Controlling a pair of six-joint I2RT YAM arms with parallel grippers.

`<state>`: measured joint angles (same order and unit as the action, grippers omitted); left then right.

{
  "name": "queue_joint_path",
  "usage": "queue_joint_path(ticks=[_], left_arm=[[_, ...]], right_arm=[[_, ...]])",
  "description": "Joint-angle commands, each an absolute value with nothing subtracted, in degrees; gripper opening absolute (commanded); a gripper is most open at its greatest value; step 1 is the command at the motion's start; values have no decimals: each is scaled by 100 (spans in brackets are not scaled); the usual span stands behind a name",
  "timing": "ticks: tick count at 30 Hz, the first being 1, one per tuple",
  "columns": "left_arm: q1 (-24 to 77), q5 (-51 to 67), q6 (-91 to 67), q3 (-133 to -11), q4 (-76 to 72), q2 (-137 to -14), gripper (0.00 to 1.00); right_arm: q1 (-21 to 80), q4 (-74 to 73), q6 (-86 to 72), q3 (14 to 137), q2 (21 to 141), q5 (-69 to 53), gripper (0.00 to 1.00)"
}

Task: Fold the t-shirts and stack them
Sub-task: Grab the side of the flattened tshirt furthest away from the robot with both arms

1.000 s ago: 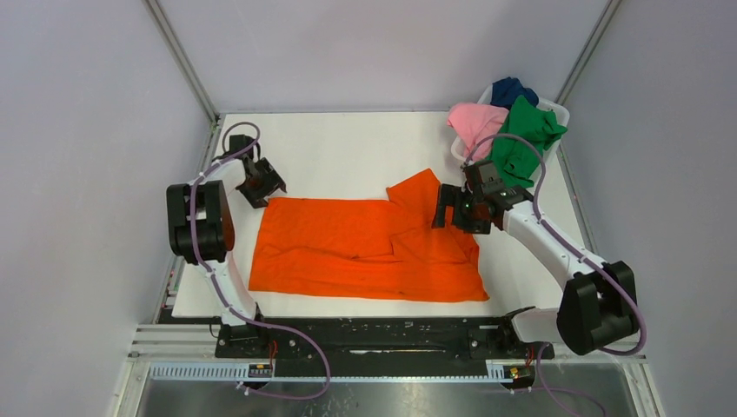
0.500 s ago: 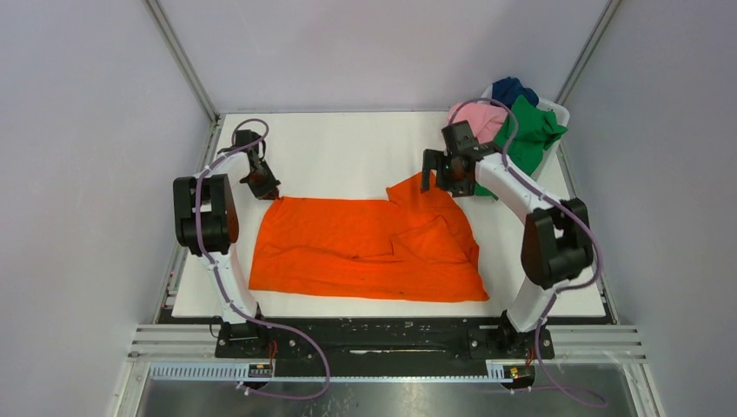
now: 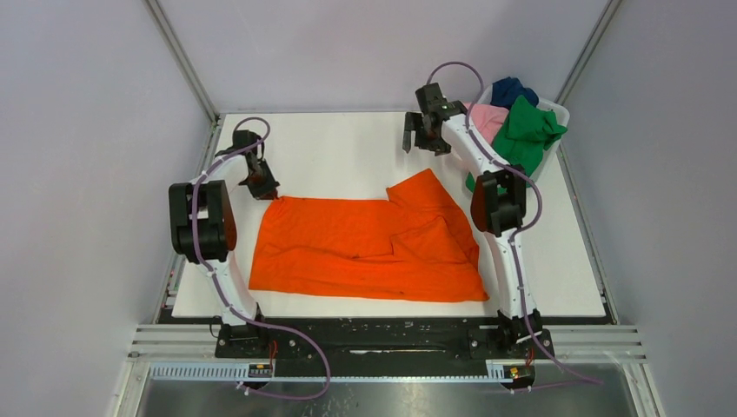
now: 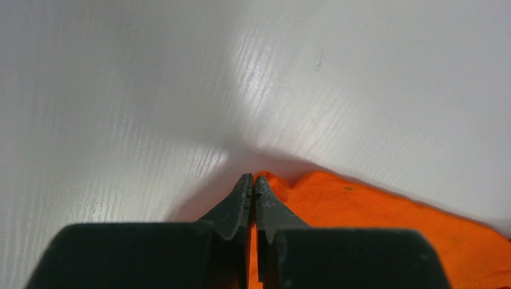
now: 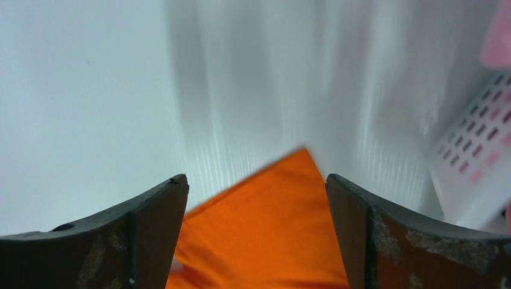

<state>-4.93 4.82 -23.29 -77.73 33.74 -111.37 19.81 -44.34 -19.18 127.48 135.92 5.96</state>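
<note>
Orange t-shirt (image 3: 365, 248) lies spread over the lower centre of the surface (image 3: 348, 143), its right part rumpled with a flap doubled over. Left pincer (image 3: 263, 187), middle left, just snapped closed on the shirt's upper-left corner; its wrist view shows orange cloth nipped between the tips. Right pincer (image 3: 426, 135) has swung off the shirt's right side to upper centre. It's spread wide, carrying nothing, hovering past the shirt's peaked far tip. Upper right: green t-shirt (image 3: 526, 130), pink t-shirt (image 3: 487, 117) and dark blue t-shirt (image 3: 511, 89) heaped in the basket (image 3: 559, 111). My read: one corner secured, the other not, so the right likely has to drop onto that tip before any fold. Still on the first shirt.
</note>
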Motion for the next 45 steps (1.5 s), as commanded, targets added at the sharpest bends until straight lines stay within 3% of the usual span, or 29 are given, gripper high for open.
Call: queue_joint_path(ticks=[1, 7, 11, 13, 17, 19, 28, 33, 36, 45], left_arm=[[-466, 601, -2152, -7740, 3137, -10710, 0], [-424, 685, -2123, -7681, 3115, -10640, 0], [-372, 705, -2182, -7532, 3052, -10581, 0], [-360, 734, -2202, -7432, 2985, -10516, 0], [-359, 716, -2235, -7326, 2962, -10355, 0], [-360, 677, -2249, -7281, 2959, -10256, 0], [-358, 654, -2303, -7186, 2875, -9994, 0], [-360, 666, -2274, -7170, 2861, -9949, 0], [-360, 648, -2336, -7017, 2772, -9834, 0], [-349, 578, -2498, -6252, 2202, -9150, 0]], right_arm=[[2014, -5780, -1872, 14202, 14533, 861, 92], [2013, -5692, -1886, 13586, 14498, 789, 90], [2037, -5889, -1739, 13541, 14634, 448, 85], [2056, -5983, -1645, 13566, 14703, 432, 76], [2065, -6058, -1595, 13592, 14700, 413, 76], [2065, -6063, -1548, 13584, 14706, 353, 68], [2069, -6000, -1392, 13510, 14646, 240, 17], [2065, -5608, -1121, 13366, 14256, 288, 5], [2095, -5164, -852, 12654, 13611, 257, 2], [2307, -2862, -658, 8987, 11068, -148, 0]])
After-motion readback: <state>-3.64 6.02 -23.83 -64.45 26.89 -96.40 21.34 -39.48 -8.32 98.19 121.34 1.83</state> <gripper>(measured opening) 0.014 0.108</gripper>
